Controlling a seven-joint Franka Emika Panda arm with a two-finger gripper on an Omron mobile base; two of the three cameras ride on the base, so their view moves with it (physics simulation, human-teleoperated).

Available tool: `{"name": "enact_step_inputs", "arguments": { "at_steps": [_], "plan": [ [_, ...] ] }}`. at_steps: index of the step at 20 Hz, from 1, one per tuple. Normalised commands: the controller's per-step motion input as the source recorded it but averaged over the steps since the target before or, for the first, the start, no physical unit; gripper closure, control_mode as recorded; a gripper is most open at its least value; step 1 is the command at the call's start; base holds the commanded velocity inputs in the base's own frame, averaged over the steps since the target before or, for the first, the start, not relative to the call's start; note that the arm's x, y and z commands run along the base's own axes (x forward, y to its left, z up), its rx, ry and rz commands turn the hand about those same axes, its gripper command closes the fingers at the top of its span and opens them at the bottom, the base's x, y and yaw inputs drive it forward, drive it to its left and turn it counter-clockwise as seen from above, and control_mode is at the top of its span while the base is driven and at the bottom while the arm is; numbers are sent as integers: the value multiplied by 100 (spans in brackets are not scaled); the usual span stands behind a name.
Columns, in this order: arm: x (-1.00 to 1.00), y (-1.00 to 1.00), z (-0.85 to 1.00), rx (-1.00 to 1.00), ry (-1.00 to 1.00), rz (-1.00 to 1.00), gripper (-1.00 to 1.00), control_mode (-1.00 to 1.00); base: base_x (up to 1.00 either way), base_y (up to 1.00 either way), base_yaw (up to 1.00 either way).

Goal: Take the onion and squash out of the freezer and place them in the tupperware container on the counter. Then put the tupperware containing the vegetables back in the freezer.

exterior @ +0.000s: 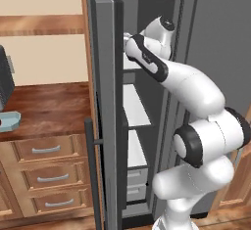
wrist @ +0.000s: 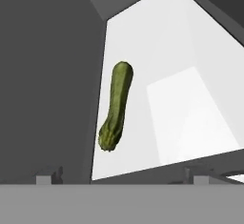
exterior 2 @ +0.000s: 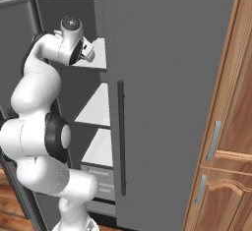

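Squash, the dark green lumpy elongated one (wrist: 115, 106), is lying on the white freezer shelf (wrist: 190, 89) in the hand view, dead ahead of the released pincer (wrist: 125, 176), its long axis pointing away along the reach and sitting slightly toward the left tip. From the left base view, the white arm's hand (exterior: 131, 44) is reaching into the grey freezer (exterior: 105, 77) at upper-shelf height. From the right base view, the hand is hovering over that same top shelf.

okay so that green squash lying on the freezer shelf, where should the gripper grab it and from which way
Grip the squash across its middle, where it is narrow and fairly even. It lies flat on the white shelf, lengthwise away from the open gripper, so probably come in from the shelf's front edge and close on its two long sides, not on the lumpy near end.
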Motion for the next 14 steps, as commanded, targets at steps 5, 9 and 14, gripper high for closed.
{"name": "enact_step_inputs", "arguments": {
  "at_steps": [5, 9, 14],
  "plan": [
    [53, 0, -23, 0, 0, 0, -100, -100, 0, 0, 0],
    [46, 7, -20, 0, 0, 0, -100, -100, 0, 0, 0],
    [48, 9, -12, 0, 0, 0, -100, -100, 0, 0, 0]
  ]
}}
